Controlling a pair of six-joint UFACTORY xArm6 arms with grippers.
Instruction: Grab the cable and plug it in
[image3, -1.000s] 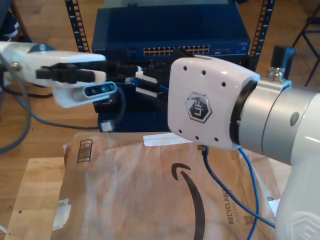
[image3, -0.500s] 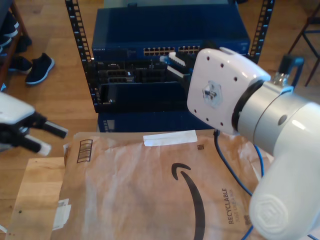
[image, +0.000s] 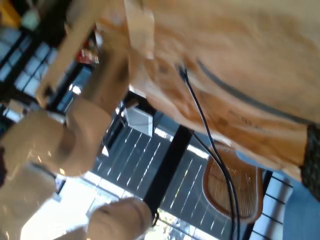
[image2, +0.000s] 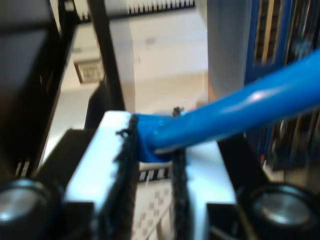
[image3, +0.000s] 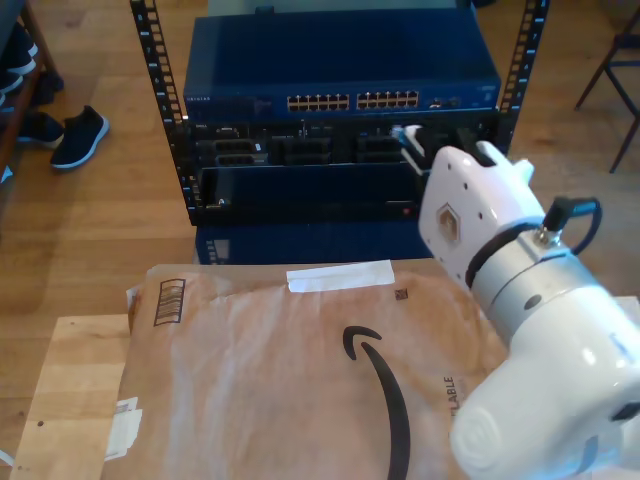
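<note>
While pinching, my second gripper (image2: 152, 145) clamps the cable (image2: 235, 112).

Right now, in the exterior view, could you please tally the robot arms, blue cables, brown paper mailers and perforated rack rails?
Robot arms: 1
Blue cables: 1
Brown paper mailers: 1
Rack rails: 2
Total: 5

A thin dark cable (image: 210, 140) runs across creased brown paper (image: 240, 60); a white arm segment (image: 55, 145) sits blurred nearby.
</note>
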